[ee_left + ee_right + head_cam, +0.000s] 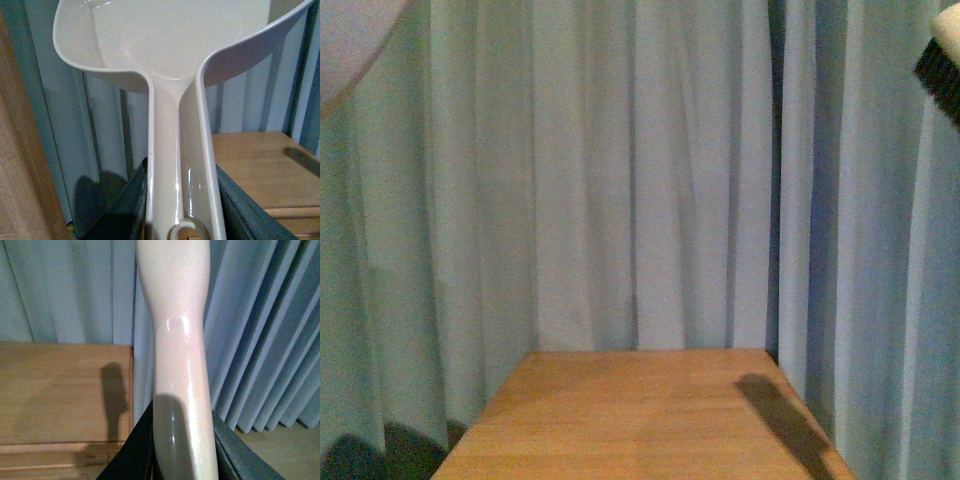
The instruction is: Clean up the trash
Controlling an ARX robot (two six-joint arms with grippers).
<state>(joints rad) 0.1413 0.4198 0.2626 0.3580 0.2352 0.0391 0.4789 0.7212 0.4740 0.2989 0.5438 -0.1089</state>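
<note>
1. Plainly, the left claw (182, 202) is clenched on the handle of a beige dustpan (175, 45). Its dark fingers (125, 205) press against both sides of the handle, close to the hanging loop (187, 231) at the handle's end.
2. The dustpan's scoop is held up in the air, well above the bench (640, 420). In the front view only a blurred edge of it (350, 40) shows, high over the bench's left side.
3. The right claw (182, 445) is clamped on the pale, glossy handle of a brush (175, 315), with one dark finger (132, 452) on each side of it.
4. In the front view the brush head (940, 70) hangs high above the bench and beyond its right edge. Its black bristles (938, 88) sit beneath the cream back.
5. A long dark shadow (782, 410) lies across the bench's right part, running toward its near right corner.
6. The bench is light wood, and the part in view carries nothing.
7. A pale grey-blue curtain (620, 170) hangs in folds right behind the bench's far edge and along both of its sides.
8. I cannot tell where the trash is: no crumpled white wad shows on the bench or in the dustpan's scoop in any of the three views.
</note>
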